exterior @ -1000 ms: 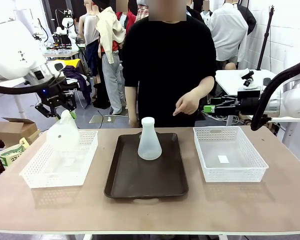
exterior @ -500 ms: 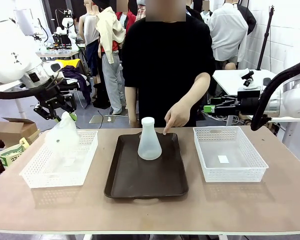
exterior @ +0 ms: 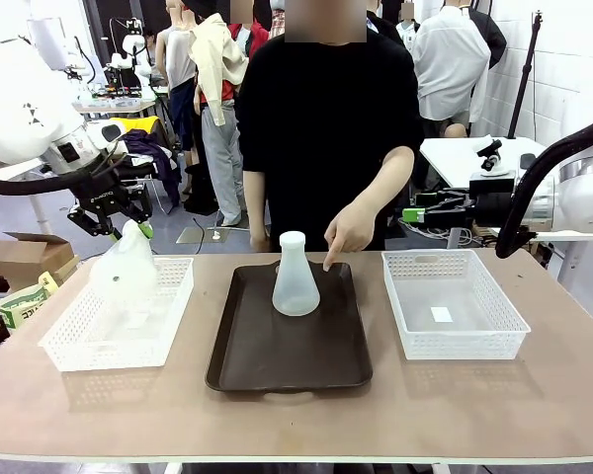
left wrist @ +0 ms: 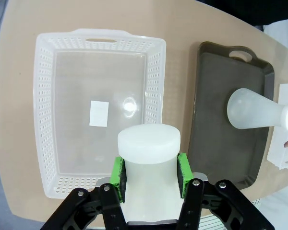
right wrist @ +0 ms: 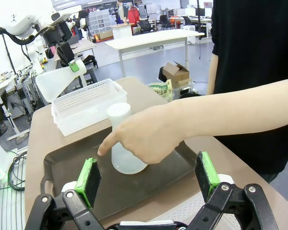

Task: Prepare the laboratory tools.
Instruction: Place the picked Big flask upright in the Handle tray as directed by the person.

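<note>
Two translucent frosted-white conical flasks with wide flat bases and short narrow necks are in play. One flask [exterior: 125, 265] hangs tilted above the white lattice plastic basket [exterior: 74, 351] at the tabletop's left side, base toward the basket; in the left wrist view the left gripper [left wrist: 149, 174] has its jaws clamped narrow on this flask's neck [left wrist: 149, 165], a green pad pressed against each side, with the basket's clear floor below. The left arm comes in high from the left edge, its wrist angled down and inward over the basket's far end.

The other flask [exterior: 296, 277] stands upright on the far half of the dark brown rectangular tray [exterior: 292, 355] at the middle of the tabletop [exterior: 455, 405]. The person's hand [exterior: 348, 232] reaches down from the far edge, forefinger pointing at the tray just beside this flask's neck.

The right gripper [right wrist: 149, 178] has its jaws spread wide with nothing between them, facing the tray and the person's hand. A second white lattice basket [exterior: 453, 306] sits near the right edge.
</note>
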`<state>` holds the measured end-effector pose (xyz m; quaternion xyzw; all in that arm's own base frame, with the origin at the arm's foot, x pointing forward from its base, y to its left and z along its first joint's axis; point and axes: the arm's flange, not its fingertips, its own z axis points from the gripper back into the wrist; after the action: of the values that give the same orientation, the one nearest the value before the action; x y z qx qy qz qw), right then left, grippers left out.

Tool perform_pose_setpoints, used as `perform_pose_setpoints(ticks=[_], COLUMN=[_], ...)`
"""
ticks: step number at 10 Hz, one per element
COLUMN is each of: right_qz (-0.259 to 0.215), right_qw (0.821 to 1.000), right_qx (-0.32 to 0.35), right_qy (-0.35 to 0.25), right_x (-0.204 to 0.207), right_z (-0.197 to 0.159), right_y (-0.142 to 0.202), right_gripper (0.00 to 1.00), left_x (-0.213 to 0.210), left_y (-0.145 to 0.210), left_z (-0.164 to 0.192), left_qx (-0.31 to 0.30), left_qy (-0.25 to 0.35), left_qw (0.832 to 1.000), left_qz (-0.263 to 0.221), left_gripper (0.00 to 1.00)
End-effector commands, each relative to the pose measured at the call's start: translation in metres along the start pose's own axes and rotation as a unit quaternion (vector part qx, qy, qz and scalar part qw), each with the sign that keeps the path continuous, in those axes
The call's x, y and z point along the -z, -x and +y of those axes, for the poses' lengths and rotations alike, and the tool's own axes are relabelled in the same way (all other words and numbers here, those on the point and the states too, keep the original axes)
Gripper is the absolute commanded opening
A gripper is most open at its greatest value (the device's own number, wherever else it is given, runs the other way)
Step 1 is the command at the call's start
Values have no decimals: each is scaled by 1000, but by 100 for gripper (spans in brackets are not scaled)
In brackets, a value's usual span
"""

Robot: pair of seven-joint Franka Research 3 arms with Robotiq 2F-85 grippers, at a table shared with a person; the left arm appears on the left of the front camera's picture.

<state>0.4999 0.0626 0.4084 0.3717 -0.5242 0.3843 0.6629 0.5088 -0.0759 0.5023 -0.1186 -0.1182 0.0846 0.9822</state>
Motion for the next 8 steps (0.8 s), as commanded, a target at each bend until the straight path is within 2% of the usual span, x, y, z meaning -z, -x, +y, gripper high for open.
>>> perform_pose_setpoints(ticks=[1,3,6,8], right_qz=[2,2,2,2], right_qw=[1000,1000,1000,1000], right_qx=[2,2,2,2], right_qy=[-1,-1,-1,-1], right_x=[1,1,1,1], right_z=[1,1,1,1], right_y=[0,0,0,0], right_gripper=[100,100,100,100], left_x=[0,-1,-17,-7], left_y=[0,7,24,35], left_z=[0,-13,-43,-64], left_qx=[0,67,154,223], left_qy=[0,69,167,260], left_qw=[1000,995,973,937], left_qz=[0,-2,-39,-61], left_gripper=[0,0,0,0])
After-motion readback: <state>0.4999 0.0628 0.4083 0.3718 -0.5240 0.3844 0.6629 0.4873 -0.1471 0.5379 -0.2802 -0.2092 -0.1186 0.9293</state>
